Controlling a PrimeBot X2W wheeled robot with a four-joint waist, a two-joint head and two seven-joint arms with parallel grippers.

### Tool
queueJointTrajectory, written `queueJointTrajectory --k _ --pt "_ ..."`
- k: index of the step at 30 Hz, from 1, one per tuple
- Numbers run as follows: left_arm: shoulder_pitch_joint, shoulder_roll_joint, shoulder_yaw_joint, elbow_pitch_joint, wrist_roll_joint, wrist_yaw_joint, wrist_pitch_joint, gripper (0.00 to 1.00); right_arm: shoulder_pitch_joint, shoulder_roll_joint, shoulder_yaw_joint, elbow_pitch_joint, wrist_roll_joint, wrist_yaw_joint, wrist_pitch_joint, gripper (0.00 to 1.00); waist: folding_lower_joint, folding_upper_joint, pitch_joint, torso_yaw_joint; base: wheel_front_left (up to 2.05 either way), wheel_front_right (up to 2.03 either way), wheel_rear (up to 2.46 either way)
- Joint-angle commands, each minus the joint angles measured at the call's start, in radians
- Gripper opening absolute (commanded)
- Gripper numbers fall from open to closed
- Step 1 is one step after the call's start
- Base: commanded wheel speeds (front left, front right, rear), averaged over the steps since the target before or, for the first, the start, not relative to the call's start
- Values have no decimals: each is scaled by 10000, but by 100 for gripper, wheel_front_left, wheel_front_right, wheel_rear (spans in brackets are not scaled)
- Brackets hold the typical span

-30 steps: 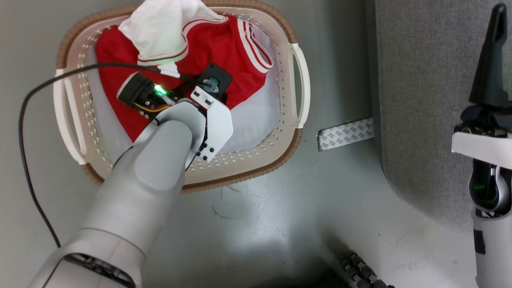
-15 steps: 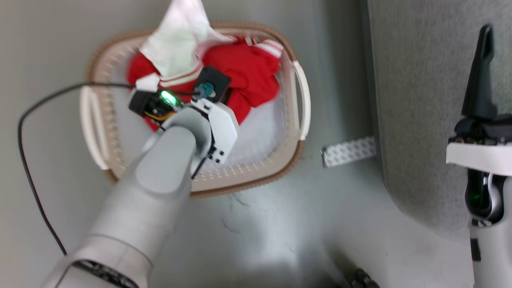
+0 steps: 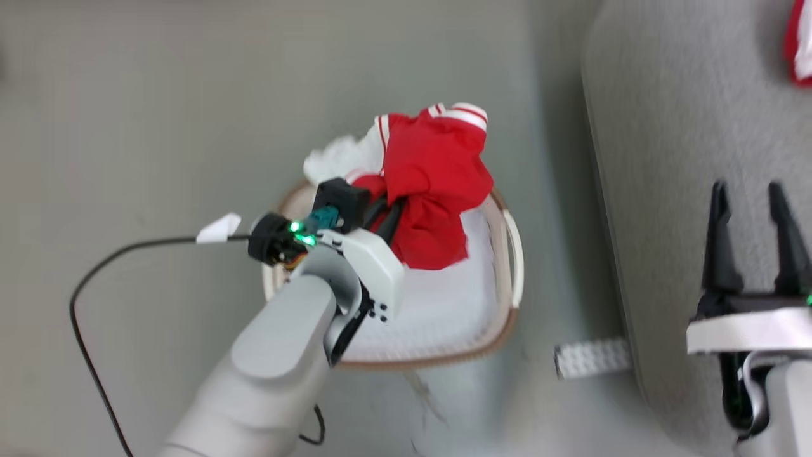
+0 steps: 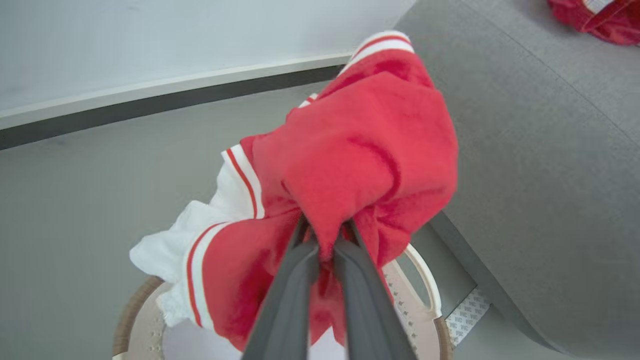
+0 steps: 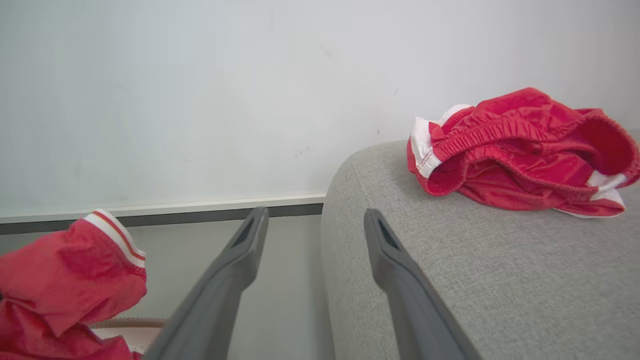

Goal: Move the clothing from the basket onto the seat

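Since the left end effector (image 4: 326,230) is clamped on the red garment (image 3: 438,190), it hangs bunched above the basket (image 3: 507,254), tips buried in cloth; bare floor (image 3: 558,254) separates basket rim from seat (image 3: 666,127); right end effector (image 3: 752,197) gapes wide, empty, at the seat's edge; second red piece (image 5: 520,150) lies up there.

Floor (image 3: 158,95): grey, smooth, lightly scuffed by the basket.
Standing on floor: oval basket (image 3: 504,304) with brown rim band, upright; large grey seat (image 3: 666,158) near it, not touching.
Between the two: patterned tape strip (image 3: 593,358) flat on the floor, one end at the seat's foot.
Basket bottom: pale sheet (image 3: 444,304).
Seat top: one crumpled red garment (image 5: 520,150), white trim.
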Motion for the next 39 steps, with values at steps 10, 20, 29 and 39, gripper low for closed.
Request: queueJointTrajectory --k 10,20,29,39 --pt "1580 347 385 -1545 -837 499 -80 0 1779 -38 195 973 -924 -25 7 100 2 -1 -3878 1168 0 0 0" --pt "3325 1383 786 -3701 -1290 1210 597 0 3394 -36 936 1306 -1100 -25 7 100 2 -1 -5666 1236 0 0 0" --pt "4167 2112 911 -5868 -1360 1785 1422 0 3690 -33 1805 1069 -1026 -24 7 100 2 -1 -6055 1259 0 0 0" --pt "4239 2275 645 -7030 -1218 1981 1973 0 2349 -191 4681 1186 -1067 -25 39 100 2 -1 -6042 1279 0 0 0"
